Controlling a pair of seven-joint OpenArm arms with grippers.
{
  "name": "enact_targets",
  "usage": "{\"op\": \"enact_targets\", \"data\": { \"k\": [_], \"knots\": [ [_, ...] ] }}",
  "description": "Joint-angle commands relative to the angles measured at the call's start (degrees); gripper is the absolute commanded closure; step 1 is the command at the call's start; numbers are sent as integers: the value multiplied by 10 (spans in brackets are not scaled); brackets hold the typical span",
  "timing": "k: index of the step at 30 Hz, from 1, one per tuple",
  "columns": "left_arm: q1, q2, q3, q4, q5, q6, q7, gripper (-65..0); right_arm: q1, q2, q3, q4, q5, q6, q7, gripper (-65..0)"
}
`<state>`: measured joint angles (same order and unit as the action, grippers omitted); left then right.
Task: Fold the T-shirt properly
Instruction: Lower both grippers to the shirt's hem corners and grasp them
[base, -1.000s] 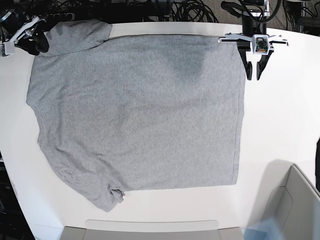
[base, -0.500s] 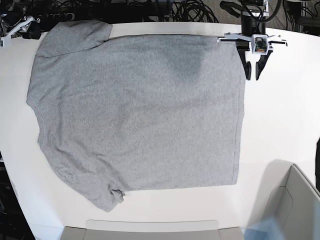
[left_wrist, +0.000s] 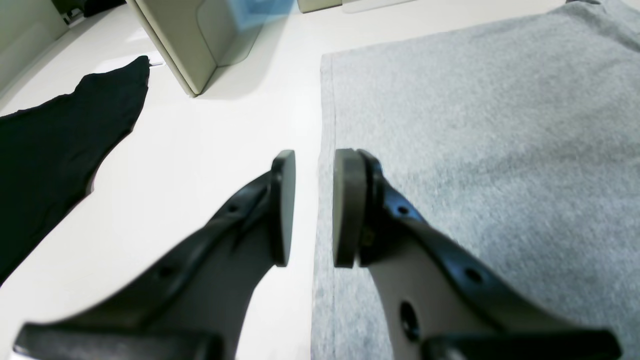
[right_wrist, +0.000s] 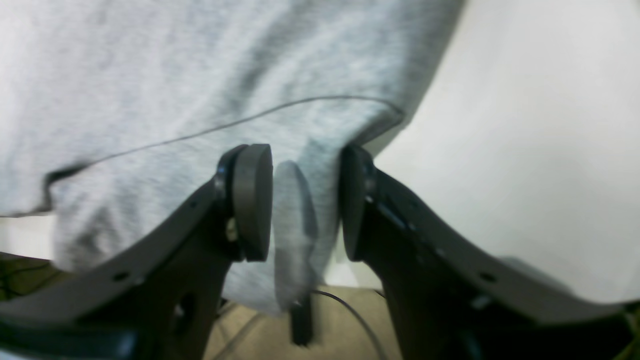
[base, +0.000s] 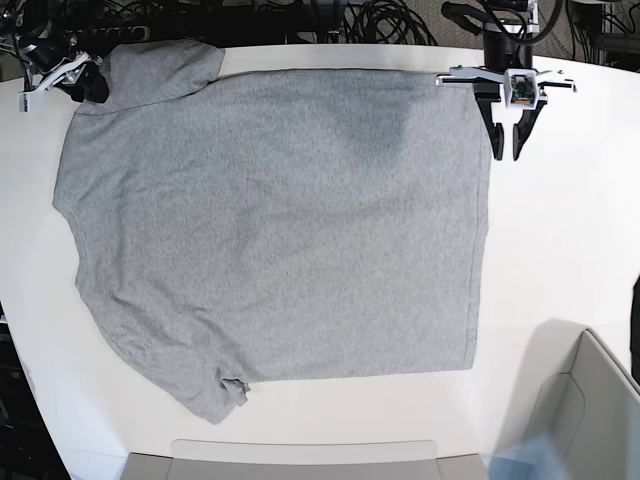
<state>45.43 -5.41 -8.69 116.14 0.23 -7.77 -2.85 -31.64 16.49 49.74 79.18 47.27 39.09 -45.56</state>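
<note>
T-shirt (base: 280, 220) flat on desk (base: 560, 240), unfolded. Left fingers (left_wrist: 347, 207) narrowly parted, empty, beside hem; right fingers (right_wrist: 252, 200) parted around sleeve. Close squarely on one layer before lifting.

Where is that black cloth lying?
In the left wrist view the black cloth lies on the white table, left of the left gripper, across from the grey T-shirt, near a beige bin.

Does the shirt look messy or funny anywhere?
Mostly it's flat. The T-shirt has one sleeve near the front edge curled and crumpled at its tip, and the far sleeve hangs over the table edge, with the right pincer open around it.
</note>
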Motion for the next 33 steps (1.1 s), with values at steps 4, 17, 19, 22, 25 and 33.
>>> {"op": "enact_targets", "data": {
  "k": [4,17,19,22,25,33],
  "knots": [
    [7,-2,-1,8,0,2,-12,-144,-33,-17,-6,-4,-30,9,-42,-228],
    [3,-2,32,7,-4,2,49,-147,10,-13,-5,-63,-18,9,-64,-228],
    [-4,-2,44,7,-20,2,95,-147,12,-9,-5,-61,-18,9,-64,-228],
    [-38,-3,39,5,-113,2,206,-178,10,-3,-5,-63,-18,9,-64,-228],
    [-57,-3,-10,5,-230,2,291,-217,5,3,-4,-58,-15,9,-64,-228],
    [-62,-76,-114,-44,-411,2,441,-221,-2,11,-3,-58,-14,9,-64,-228]
  ]
}}
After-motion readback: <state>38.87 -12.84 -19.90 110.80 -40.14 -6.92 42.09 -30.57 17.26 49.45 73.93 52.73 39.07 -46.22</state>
